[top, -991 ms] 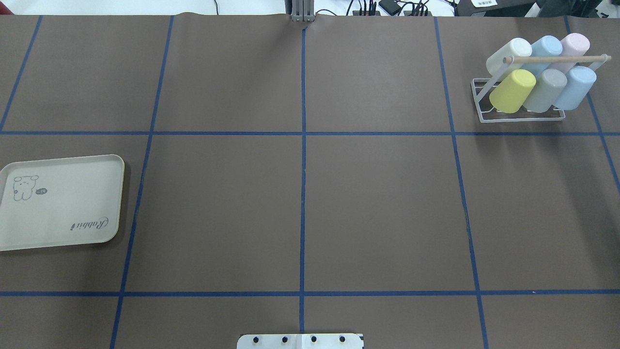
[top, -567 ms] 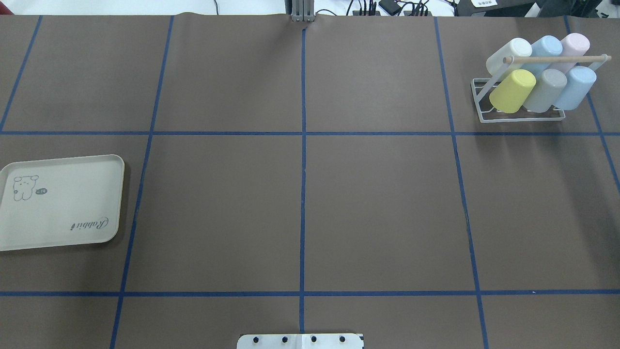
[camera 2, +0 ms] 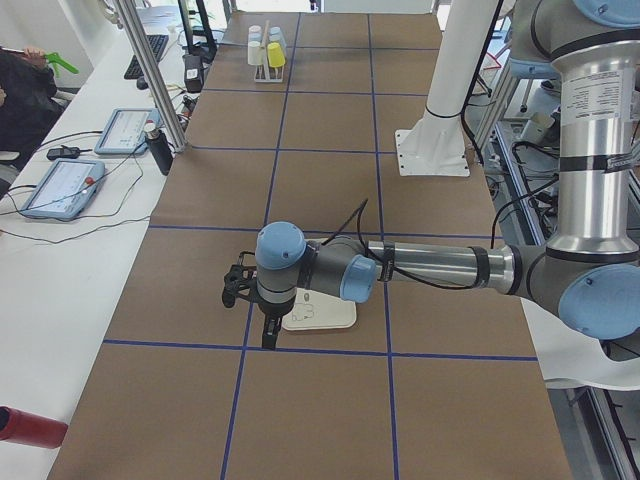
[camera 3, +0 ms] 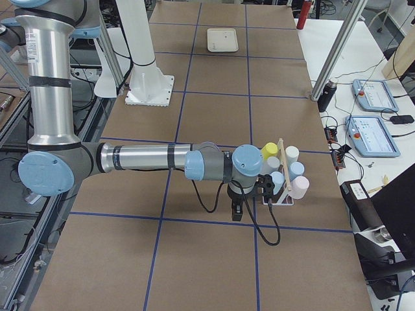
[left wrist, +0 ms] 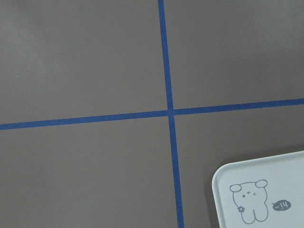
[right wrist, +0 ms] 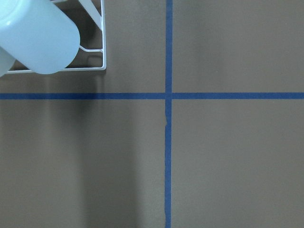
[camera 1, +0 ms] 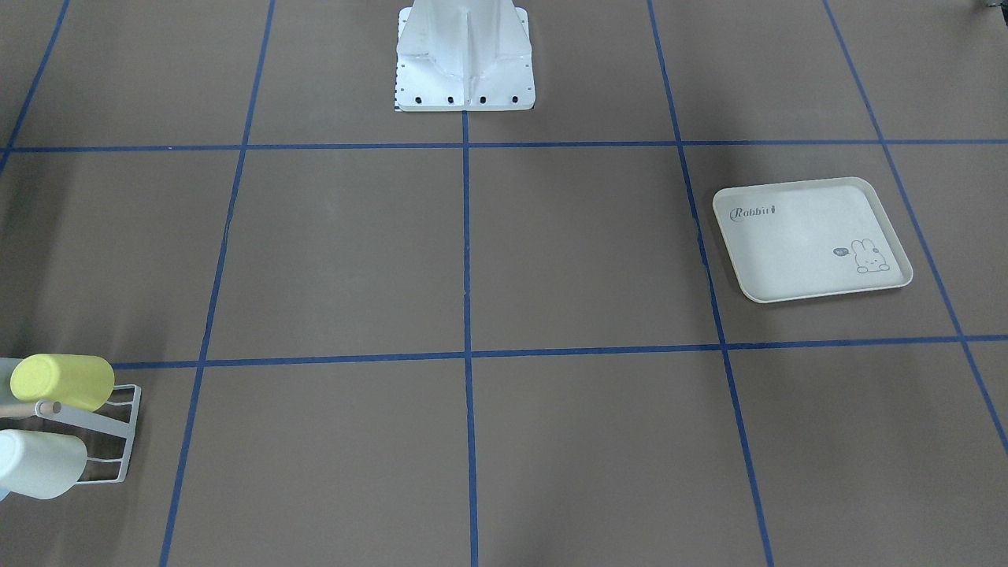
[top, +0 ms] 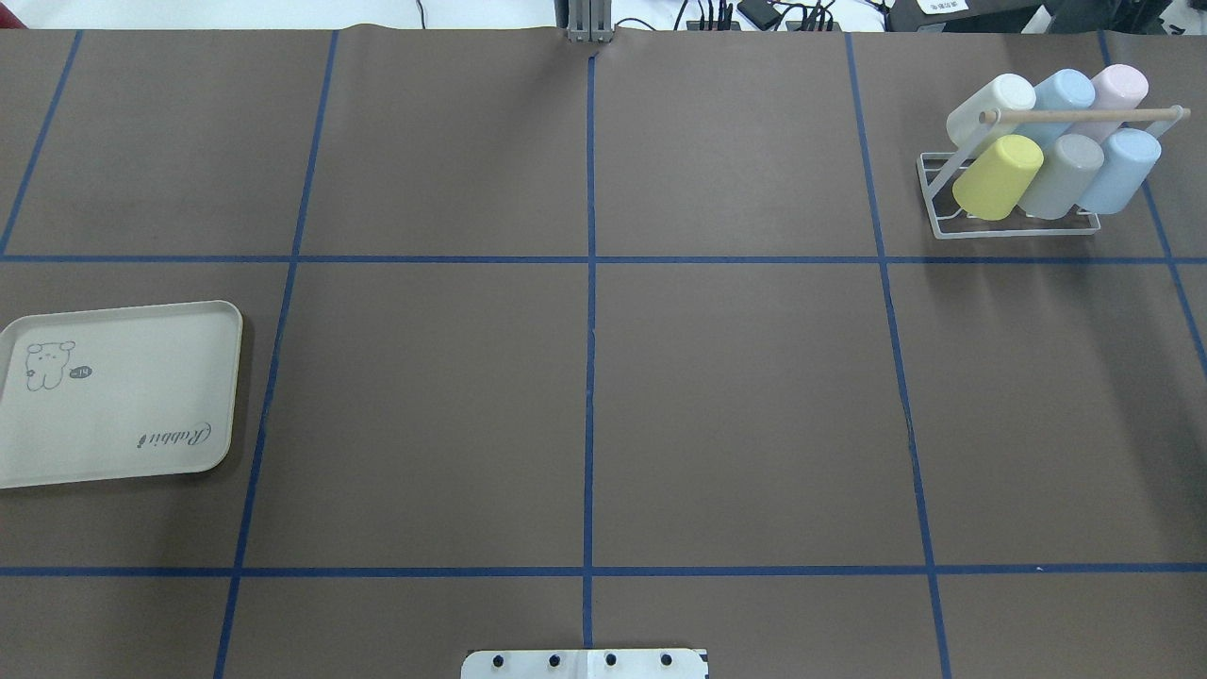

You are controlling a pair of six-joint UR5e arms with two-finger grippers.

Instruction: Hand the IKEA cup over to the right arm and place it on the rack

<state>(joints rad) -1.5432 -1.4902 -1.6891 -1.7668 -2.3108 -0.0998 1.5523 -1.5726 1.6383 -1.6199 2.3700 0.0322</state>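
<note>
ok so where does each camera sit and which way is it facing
Overhead exterior: behind the robot, looking forward and down; base plate shows.
Exterior front-facing: across the table, facing the robot; its pedestal shows.
Exterior left: the table's left end; left arm near, by the tray.
Exterior right: the right end; right arm near, beside the rack.
Left wrist-mounted: straight down on a tray corner; no robot parts.
Right wrist-mounted: straight down on a rack corner; no robot parts.
Shared: overhead and front-facing both hold tray and rack, on swapped sides.
</note>
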